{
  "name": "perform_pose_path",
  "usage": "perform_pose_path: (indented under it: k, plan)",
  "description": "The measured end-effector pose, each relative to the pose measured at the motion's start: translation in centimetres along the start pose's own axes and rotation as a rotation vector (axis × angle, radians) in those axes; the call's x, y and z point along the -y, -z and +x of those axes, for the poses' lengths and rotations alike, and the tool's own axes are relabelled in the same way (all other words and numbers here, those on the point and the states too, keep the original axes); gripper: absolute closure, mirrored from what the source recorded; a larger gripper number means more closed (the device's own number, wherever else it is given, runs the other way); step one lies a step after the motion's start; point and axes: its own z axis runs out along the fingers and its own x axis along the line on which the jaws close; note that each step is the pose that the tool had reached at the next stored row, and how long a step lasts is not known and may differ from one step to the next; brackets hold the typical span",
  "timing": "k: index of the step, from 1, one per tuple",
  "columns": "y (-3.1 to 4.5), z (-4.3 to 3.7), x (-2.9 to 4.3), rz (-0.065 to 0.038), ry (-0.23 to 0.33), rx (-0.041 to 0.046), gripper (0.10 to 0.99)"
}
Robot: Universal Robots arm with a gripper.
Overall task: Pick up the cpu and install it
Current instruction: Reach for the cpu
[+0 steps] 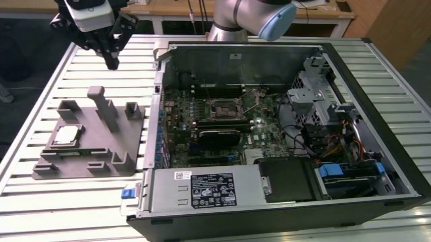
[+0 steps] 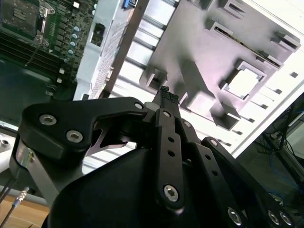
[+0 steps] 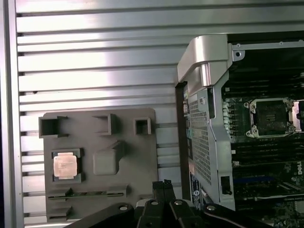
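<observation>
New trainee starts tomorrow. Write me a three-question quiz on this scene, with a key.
1. True or false: the cpu lies in the grey fixture, outside the computer case.
2. The gripper is: A) clamped on the cpu; B) shut, empty, above the table; C) inside the case.
3. In the exterior view, on which side of the case is the fixture?
Key: 1 true; 2 B; 3 the exterior view's left.

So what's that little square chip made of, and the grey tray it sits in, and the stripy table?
The cpu has a top that looks like pale metal: it gleams silvery. The grey fixture seems to be matte plastic, perhaps printed: it is dull, with no shine. The table looks like bare aluminium slats, which catch bright glare.
</observation>
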Motion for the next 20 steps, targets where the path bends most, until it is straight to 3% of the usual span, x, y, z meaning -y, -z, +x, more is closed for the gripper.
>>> perform_pose_path:
  k: [20]
  plan:
    - [-0.68, 4.19, 0.35, 0.000, 0.000, 0.0001, 0.980]
